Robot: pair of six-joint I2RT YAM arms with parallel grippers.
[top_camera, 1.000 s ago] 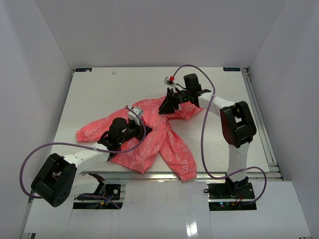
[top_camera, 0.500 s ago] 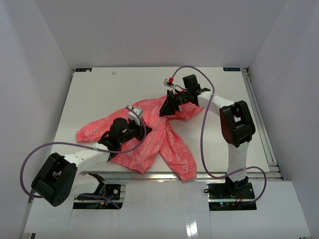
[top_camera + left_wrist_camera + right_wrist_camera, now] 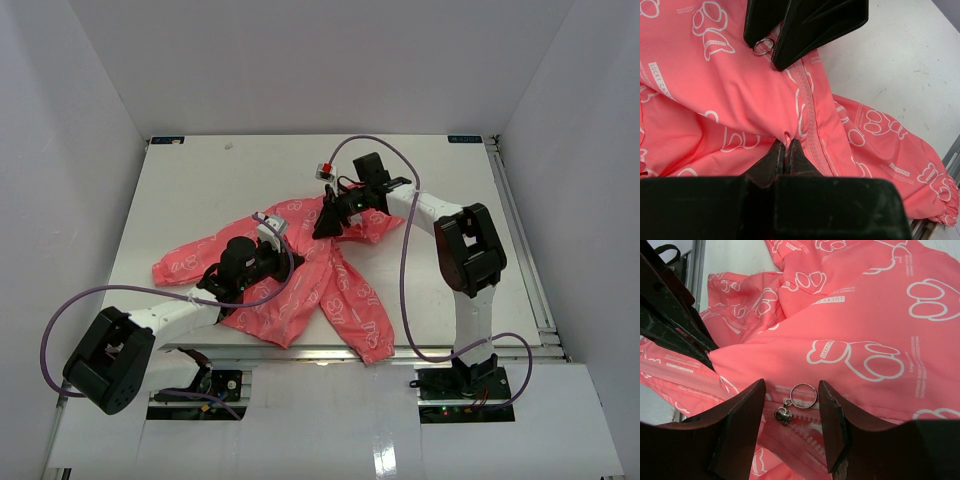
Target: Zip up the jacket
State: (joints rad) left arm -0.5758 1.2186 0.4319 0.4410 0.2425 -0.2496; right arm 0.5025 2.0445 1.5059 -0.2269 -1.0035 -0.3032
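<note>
The coral-pink jacket (image 3: 335, 290) with white paw print lies spread on the table (image 3: 200, 190). My left gripper (image 3: 785, 145) is shut on a small fold of jacket fabric beside the zipper seam (image 3: 807, 125); in the top view it (image 3: 283, 258) sits over the jacket's middle. My right gripper (image 3: 791, 390) stands open, one finger on each side of the metal zipper slider (image 3: 783, 414) and its ring pull (image 3: 803, 395), touching neither. In the top view the right gripper (image 3: 323, 228) is at the jacket's upper part.
One sleeve (image 3: 180, 262) reaches left, another (image 3: 362, 325) runs toward the table's near edge. White walls enclose the table on three sides. Purple cables (image 3: 405, 260) loop from both arms. The left gripper's dark fingers (image 3: 675, 335) show at the right wrist view's left.
The right arm has shifted a little to the left over the jacket and its jaws have spread slightly wider. The left gripper has kept its pinch and place.
</note>
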